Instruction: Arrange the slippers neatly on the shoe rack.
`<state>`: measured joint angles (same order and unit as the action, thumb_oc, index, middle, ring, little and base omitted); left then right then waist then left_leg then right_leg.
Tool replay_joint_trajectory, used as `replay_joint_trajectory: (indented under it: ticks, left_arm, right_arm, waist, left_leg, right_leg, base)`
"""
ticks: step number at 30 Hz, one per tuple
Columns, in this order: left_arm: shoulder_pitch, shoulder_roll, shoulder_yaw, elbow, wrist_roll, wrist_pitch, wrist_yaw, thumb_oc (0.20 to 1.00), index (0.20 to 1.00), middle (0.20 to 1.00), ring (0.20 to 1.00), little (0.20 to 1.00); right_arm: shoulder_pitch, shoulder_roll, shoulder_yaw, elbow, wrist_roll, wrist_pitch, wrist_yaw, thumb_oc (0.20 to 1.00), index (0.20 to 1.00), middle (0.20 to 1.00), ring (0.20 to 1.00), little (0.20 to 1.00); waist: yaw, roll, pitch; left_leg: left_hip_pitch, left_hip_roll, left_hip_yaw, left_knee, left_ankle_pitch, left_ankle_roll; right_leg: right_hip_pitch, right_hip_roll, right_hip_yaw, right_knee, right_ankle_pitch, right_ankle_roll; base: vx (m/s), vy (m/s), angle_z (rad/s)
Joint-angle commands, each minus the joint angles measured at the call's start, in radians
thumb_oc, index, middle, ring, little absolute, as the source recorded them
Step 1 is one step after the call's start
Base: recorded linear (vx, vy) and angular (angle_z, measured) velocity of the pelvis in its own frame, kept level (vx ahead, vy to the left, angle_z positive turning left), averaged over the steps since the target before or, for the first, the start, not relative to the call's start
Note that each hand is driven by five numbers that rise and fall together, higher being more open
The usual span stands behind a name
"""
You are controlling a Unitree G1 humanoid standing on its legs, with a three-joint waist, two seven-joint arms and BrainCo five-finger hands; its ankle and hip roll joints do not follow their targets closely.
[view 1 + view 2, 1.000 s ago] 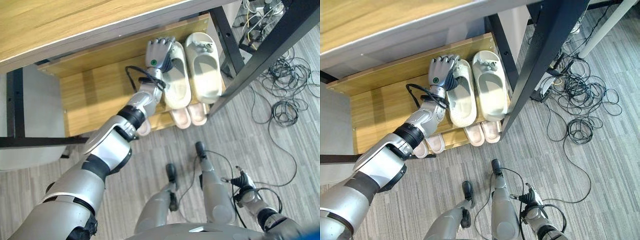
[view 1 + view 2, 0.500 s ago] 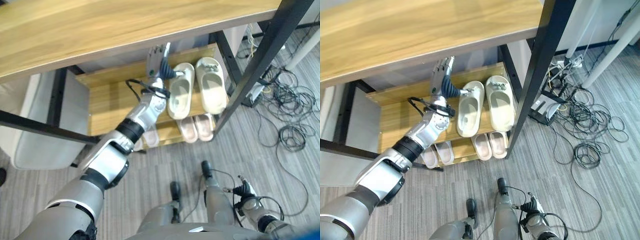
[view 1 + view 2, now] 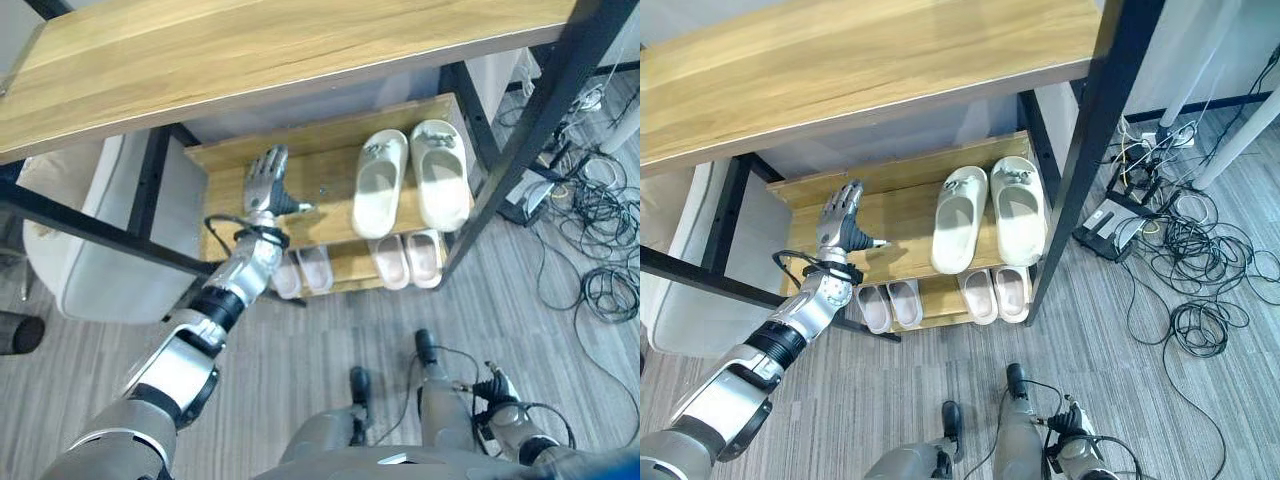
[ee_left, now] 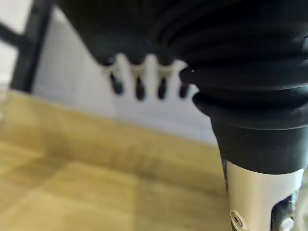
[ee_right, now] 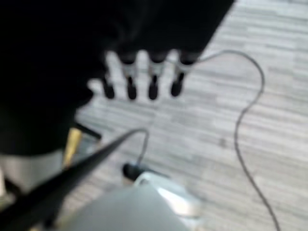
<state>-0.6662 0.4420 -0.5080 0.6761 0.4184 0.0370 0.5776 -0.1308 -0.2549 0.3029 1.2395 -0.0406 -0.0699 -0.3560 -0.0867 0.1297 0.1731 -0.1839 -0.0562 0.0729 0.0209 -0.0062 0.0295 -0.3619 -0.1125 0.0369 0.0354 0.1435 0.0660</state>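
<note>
Slippers (image 3: 987, 215) side by side on shelf (image 3: 902, 215) — toes pointing rearward

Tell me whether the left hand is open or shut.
Open. The left hand hovers over the bare part of the shoe rack shelf with straight fingers, holding nothing, apart from the cream slippers.

Floor's grey wood-look planks (image 3: 940, 370), and over at 3 o'clock there's a whole mess of black cables (image 3: 1200, 300) lying on it. Up at 12 o'clock you've got a big light-wood tabletop (image 3: 870, 60) on black metal legs (image 3: 1090, 150), with a pale wall (image 3: 900, 130) behind under it. At 9 o'clock there's something white and padded (image 3: 95, 250) tucked behind the frame.
</note>
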Motion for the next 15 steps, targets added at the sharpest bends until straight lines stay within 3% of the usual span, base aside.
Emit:
replay_joint_trajectory:
  ticks: [1, 15]
  left_arm:
    - [-0.07, -0.001, 0.063, 0.03, 0.06, -0.009, -0.007, 1.0, 1.0, 1.0, 1.0, 1.0]
    - [-0.03, -0.186, 0.028, 0.182, -0.02, -0.023, 0.004, 1.0, 1.0, 1.0, 1.0, 1.0]
  right_arm:
    - [0.025, 0.006, 0.019, -0.001, 0.012, 0.002, 0.003, 1.0, 1.0, 1.0, 1.0, 1.0]
    - [-0.009, -0.004, 0.046, 0.002, 0.009, 0.006, -0.004, 1.0, 1.0, 1.0, 1.0, 1.0]
  waist:
    - [-0.005, -0.012, 0.007]
    - [-0.02, -0.015, 0.007]
  left_leg:
    - [-0.106, 0.042, -0.031, 0.121, -0.063, -0.058]
    - [-0.131, 0.044, -0.02, 0.133, -0.064, -0.056]
  right_leg:
    - [0.025, -0.048, 0.026, 0.085, -0.13, 0.086]
    - [-0.009, -0.045, 0.054, 0.092, -0.129, 0.079]
  base:
    - [0.0, 0.0, 0.0]
    - [0.0, 0.006, -0.05]
